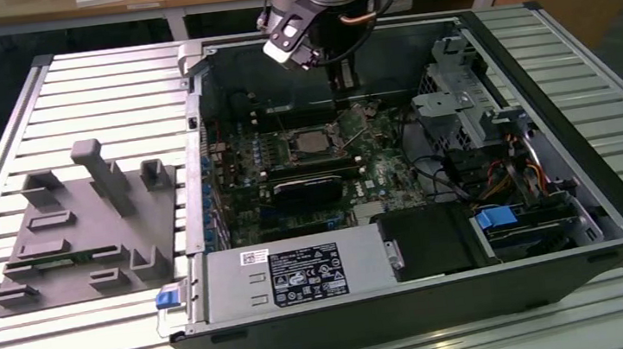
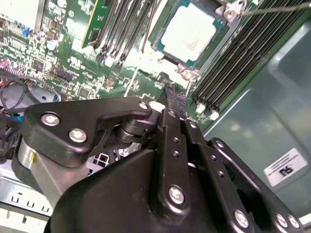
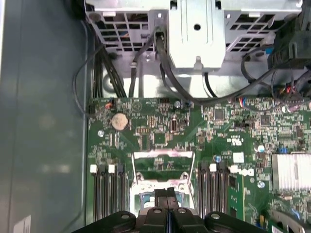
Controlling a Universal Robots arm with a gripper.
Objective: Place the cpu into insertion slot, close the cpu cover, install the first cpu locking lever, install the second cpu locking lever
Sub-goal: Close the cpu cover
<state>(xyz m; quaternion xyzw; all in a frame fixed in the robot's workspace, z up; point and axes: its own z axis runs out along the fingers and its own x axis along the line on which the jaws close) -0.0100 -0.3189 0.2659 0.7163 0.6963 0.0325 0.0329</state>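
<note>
On the bench (image 1: 106,92), well off to the exterior view's left of the gripper (image 1: 340,91), sits a grey holder (image 1: 85,224), which plays no part now. Inside the open computer case (image 1: 418,302), the cpu (image 2: 193,30) lies flat in the insertion slot (image 2: 160,44), just ahead of and below the gripper tip. The gripper is narrow, its fingers pressed together with nothing between them. In the first wrist view the cpu cover (image 3: 163,155) looks swung up just beyond the slot, so closing it seems to be the step in hand. To do it well, I would push with the pinched tip on the frame's free edge, not on the chip. I would go slowly and keep clear of the thin wire lever (image 2: 272,8) beside the slot.
</note>
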